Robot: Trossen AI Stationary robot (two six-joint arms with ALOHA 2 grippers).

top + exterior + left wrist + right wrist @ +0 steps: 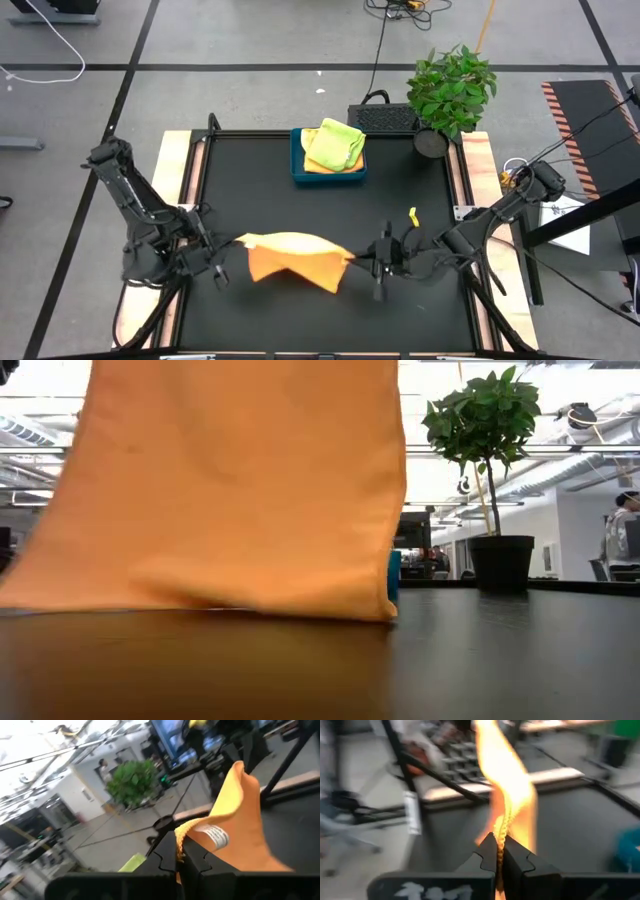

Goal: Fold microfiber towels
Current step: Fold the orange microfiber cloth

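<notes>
An orange microfiber towel [293, 258] is stretched between my two grippers over the near middle of the table; in the low view it [230, 490] hangs like a curtain with its lower edge on the table. My left gripper [232, 242] is shut on its left corner, my right gripper [355, 256] on its right corner. A lime green towel [335, 143] lies folded on an orange one in the blue tray [298, 172] at the far middle. My left gripper pinches the towel's left corner, beside its white label [186, 831], between its two fingers, coming level from the table's left. The towel is lifted there and runs off toward the other gripper. My right gripper pinches the towel's right corner by its hemmed edge [501, 827] between its two fingers, coming level from the table's right. The cloth stands up on edge ahead of the fingers; its lower edge [300, 610] rests on the table.
A potted plant [450, 92] stands at the table's far right corner. A small yellow part sits on my right arm's wrist. The black table top [270, 190] lies bare between the tray and the held towel.
</notes>
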